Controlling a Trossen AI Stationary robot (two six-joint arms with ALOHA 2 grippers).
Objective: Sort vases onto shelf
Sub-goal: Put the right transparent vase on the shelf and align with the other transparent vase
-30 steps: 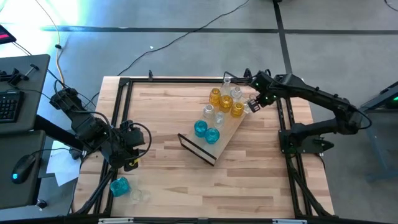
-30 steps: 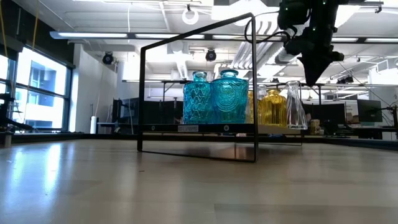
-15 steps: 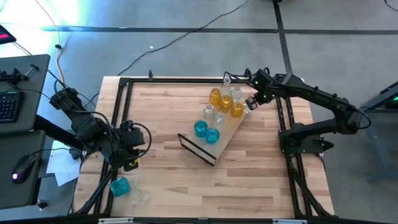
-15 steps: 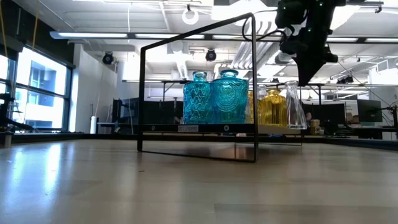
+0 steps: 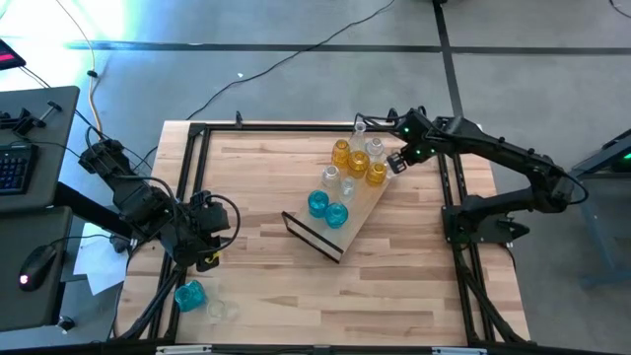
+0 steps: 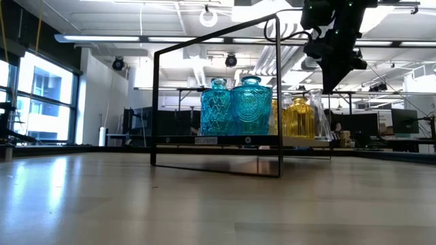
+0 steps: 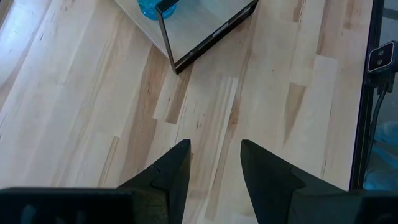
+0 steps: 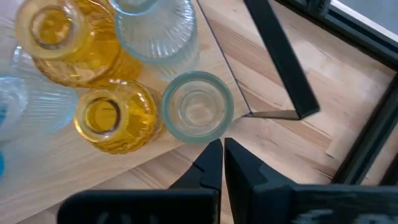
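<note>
Compared with a second ago, only the right end effector (image 5: 398, 164) has shifted: it has moved slightly inward, level, over the far end of the shelf, while the left arm and every vase have stayed where they were. Its two dark fingers are pressed together and hold nothing, hanging just above a small clear round glass vase (image 8: 198, 115) that stands at the corner of the long light-wood shelf with thin black wire end frames (image 5: 357, 219).

That shelf lies at an angle across the middle-right of the wooden surface (image 5: 256, 177). On it stand two teal-blue faceted glass vases (image 5: 327, 209) near the end closest to the left arm, then three amber-yellow glass vases (image 5: 358, 162) and several clear glass vases (image 5: 331, 177) toward the far end by the right arm.

Sorting looks mostly done, with colours grouped along the board. What appears left is one teal-blue glass vase (image 5: 189, 294) and a clear vase (image 5: 218, 310) beside it, both sitting off the shelf near the surface's front-left corner.

The left end effector (image 7: 214, 163) waits high over bare wood at the left edge, fingers apart and empty, close to those two remaining vases.
</note>
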